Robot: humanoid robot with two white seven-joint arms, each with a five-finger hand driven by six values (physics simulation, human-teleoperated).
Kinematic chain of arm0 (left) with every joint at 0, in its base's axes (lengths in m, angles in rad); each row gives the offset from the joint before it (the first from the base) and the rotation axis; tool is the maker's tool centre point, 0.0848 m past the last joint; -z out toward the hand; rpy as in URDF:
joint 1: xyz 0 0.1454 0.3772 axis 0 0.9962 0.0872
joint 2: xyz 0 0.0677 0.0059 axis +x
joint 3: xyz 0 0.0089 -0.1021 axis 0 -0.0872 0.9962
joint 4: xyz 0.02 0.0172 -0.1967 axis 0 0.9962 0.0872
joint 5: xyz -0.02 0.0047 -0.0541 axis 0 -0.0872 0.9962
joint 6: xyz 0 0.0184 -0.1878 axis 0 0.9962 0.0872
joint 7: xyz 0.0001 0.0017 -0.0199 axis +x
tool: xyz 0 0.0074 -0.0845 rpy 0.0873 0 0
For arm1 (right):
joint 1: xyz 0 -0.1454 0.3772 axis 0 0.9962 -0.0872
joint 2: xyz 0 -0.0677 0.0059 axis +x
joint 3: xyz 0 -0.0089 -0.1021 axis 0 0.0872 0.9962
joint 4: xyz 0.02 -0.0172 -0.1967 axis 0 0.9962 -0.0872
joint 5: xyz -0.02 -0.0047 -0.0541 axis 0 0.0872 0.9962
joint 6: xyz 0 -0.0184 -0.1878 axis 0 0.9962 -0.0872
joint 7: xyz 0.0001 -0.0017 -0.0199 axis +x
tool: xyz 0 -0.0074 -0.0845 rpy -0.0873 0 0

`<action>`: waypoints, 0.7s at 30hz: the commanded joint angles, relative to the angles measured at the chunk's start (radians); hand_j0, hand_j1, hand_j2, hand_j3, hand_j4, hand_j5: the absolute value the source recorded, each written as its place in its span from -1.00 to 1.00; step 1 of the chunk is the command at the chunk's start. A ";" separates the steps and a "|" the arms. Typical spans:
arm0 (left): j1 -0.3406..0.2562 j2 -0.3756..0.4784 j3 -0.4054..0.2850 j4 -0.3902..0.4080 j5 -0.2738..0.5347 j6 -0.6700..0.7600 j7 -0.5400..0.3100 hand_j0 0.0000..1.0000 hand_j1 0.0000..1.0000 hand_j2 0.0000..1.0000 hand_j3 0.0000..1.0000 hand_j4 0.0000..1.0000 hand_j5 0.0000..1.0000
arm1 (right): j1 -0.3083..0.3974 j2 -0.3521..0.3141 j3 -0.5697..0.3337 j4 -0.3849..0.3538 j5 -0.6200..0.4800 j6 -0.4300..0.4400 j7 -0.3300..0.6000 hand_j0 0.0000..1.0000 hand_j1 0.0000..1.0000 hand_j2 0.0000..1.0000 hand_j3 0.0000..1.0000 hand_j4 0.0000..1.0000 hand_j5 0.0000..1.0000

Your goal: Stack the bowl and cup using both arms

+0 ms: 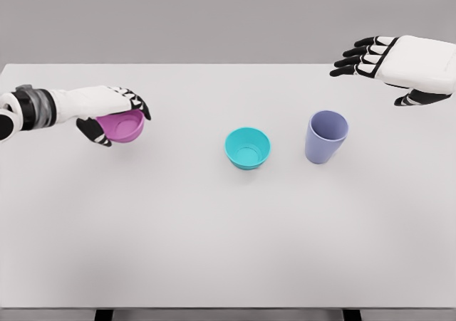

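Observation:
A pink bowl (124, 127) is held up at the left of the white table (214, 228), with my left hand (120, 118) wrapped over its rim, fingers on the far side and thumb on the near side. A teal bowl (247, 148) stands upright in the middle of the table. To its right stands a lavender cup (326, 137), upright and untouched. My right hand (388, 68) hovers above the table's far right, beyond the cup, its fingers spread and holding nothing.
The table's far edge runs across the top of the view against a grey wall. Dark table legs (104, 314) show under the near edge.

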 commanded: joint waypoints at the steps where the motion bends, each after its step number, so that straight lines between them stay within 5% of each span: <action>1: 0.000 0.002 0.001 -0.025 0.003 0.001 0.001 0.34 0.34 0.34 0.34 0.34 0.34 | 0.000 0.000 -0.001 0.000 -0.004 0.003 -0.001 1.00 1.00 1.00 1.00 1.00 1.00; 21: -0.009 -0.048 -0.001 -0.154 -0.006 -0.002 0.001 0.32 0.32 0.32 0.32 0.32 0.32 | 0.000 0.003 -0.001 0.000 -0.004 0.003 -0.001 1.00 1.00 1.00 1.00 1.00 1.00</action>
